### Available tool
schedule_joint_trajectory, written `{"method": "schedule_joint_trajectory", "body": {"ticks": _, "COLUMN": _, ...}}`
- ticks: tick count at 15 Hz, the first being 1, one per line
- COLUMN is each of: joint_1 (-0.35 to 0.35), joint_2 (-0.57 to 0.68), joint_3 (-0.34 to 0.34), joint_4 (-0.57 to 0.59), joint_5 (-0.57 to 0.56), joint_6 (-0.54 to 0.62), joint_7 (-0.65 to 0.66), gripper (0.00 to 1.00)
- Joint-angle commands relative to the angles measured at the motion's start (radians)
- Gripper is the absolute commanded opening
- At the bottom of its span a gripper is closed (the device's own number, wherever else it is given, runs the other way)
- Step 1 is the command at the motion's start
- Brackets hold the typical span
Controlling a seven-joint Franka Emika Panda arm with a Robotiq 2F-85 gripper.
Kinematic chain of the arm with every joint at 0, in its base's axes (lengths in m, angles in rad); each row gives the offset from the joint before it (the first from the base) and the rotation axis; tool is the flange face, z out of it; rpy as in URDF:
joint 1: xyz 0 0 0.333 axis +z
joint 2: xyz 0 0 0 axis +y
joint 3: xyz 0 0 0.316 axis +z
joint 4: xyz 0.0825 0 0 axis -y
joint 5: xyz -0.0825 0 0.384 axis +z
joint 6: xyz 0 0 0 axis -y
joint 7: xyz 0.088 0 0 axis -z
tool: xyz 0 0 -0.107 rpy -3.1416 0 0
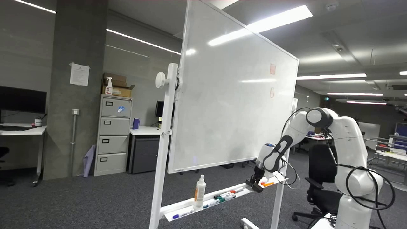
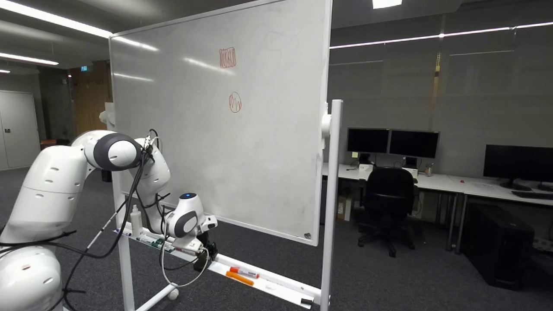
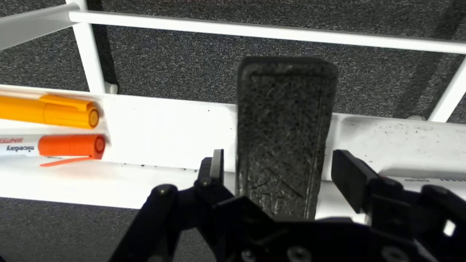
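A black, worn block that looks like a board eraser [image 3: 284,109] lies crosswise over the whiteboard's white tray [image 3: 167,131] in the wrist view. My gripper [image 3: 278,160] stands open astride it, with one finger [image 3: 218,163] to each side. Strips of white tray show between the block and both fingers, so neither appears to touch it. The block's near end is hidden behind the gripper body. Both exterior views show the gripper [image 1: 255,180] low at the tray, with the dark block [image 2: 201,261] just beneath it.
Left of the block in the wrist view lie an orange marker [image 3: 47,109] and a red-capped marker [image 3: 71,145]. Farther along the tray stand a spray bottle [image 1: 199,192] and several markers [image 1: 222,197]. The whiteboard [image 1: 222,121] rises above the tray, bearing two red drawings.
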Motion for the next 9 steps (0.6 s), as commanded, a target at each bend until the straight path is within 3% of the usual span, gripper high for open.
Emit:
{"method": "schedule_joint_trajectory", "body": {"ticks": 1, "joint_1": 0.022, "joint_2": -0.010, "joint_3": -0.018, "joint_4": 0.003, "joint_5": 0.078, "joint_6": -0.003, "joint_7": -0.082, "gripper": 0.49}}
{"method": "schedule_joint_trajectory", "body": {"ticks": 4, "joint_1": 0.031, "joint_2": -0.013, "joint_3": -0.025, "joint_4": 0.002, "joint_5": 0.101, "joint_6": -0.005, "joint_7": -0.100, "gripper": 0.30}}
{"method": "schedule_joint_trajectory", "body": {"ticks": 9, "joint_1": 0.117, "joint_2": -0.066, "joint_3": -0.121, "joint_4": -0.051, "joint_5": 0.045, "joint_6": -0.002, "joint_7": -0.071, "gripper": 0.30}}
